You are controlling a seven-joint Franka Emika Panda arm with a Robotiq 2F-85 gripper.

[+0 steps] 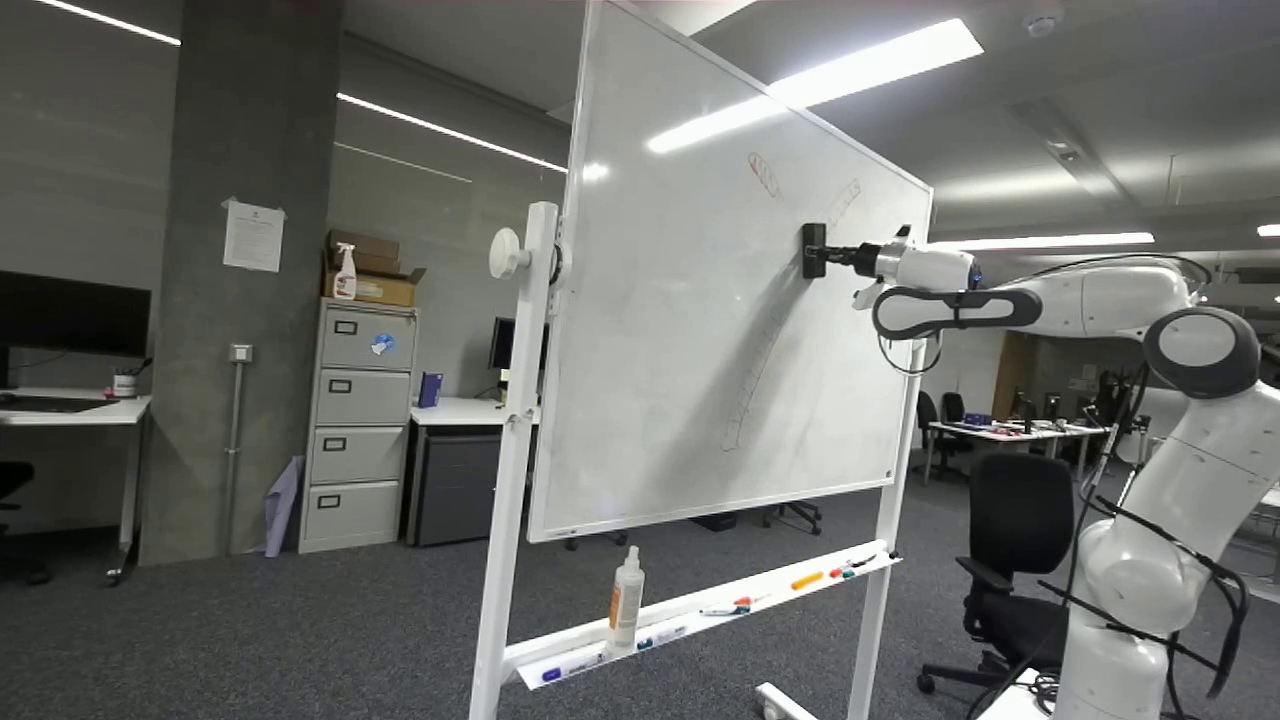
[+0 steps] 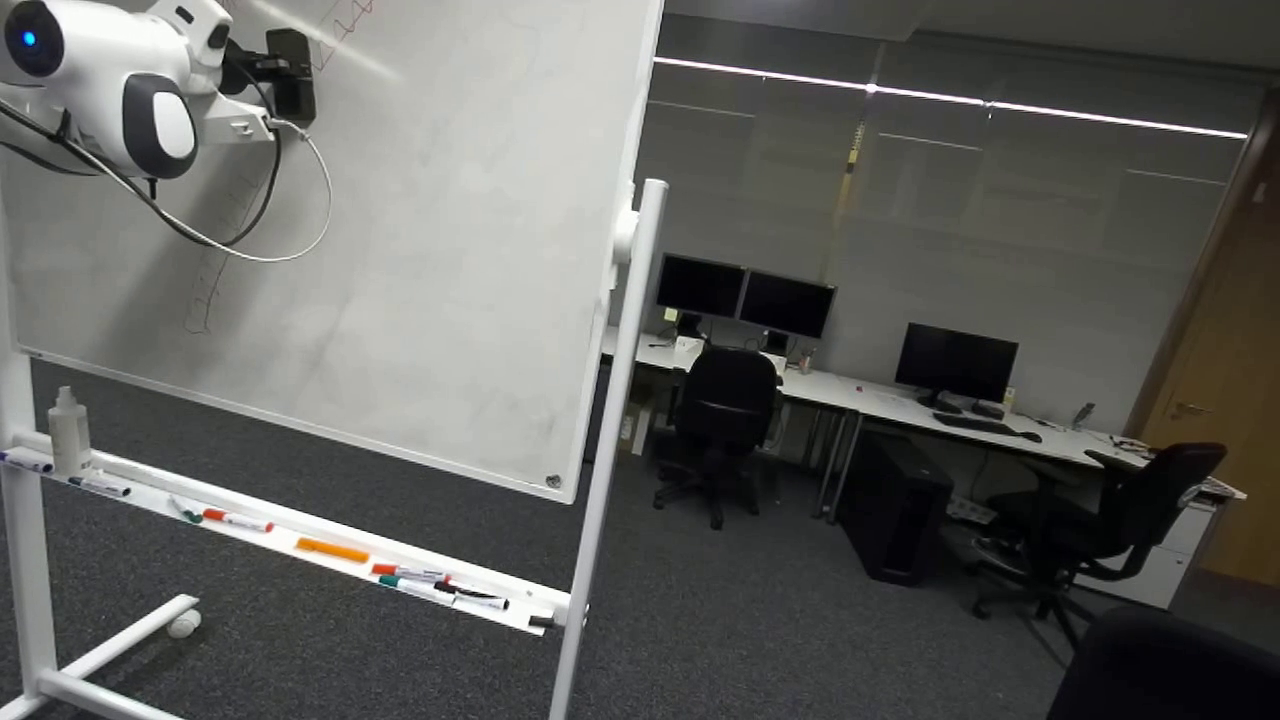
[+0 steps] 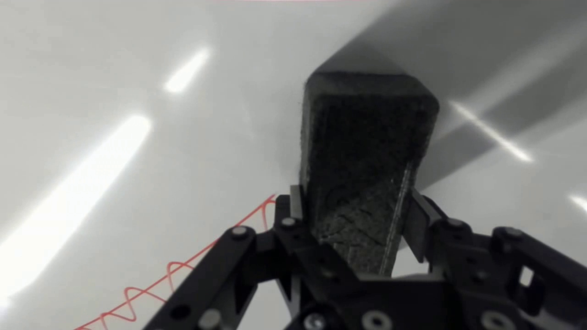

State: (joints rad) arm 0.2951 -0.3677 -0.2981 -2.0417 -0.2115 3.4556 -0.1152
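Note:
My gripper (image 3: 357,206) is shut on a black block-shaped eraser (image 3: 367,137), its pads (image 3: 415,224) on either long side. The eraser's far face is turned to the whiteboard (image 1: 650,350) and lies against it or very near; the contact itself is hidden. In both exterior views the eraser (image 1: 814,250) stands lengthwise up and down, in the upper part of the board. A red looped scribble (image 3: 146,290) runs up to the left finger in the wrist view. Lower on the board a thin dark scrawl (image 2: 207,290) shows, and a small red drawing (image 1: 763,174) sits higher up.
Below the board, a tray (image 1: 720,600) holds a spray bottle (image 1: 626,600), several markers and an orange stick (image 2: 332,549). White posts (image 2: 615,420) frame the board. A cable loop (image 2: 325,200) hangs from the wrist. An office chair (image 1: 1020,540) stands beside the arm.

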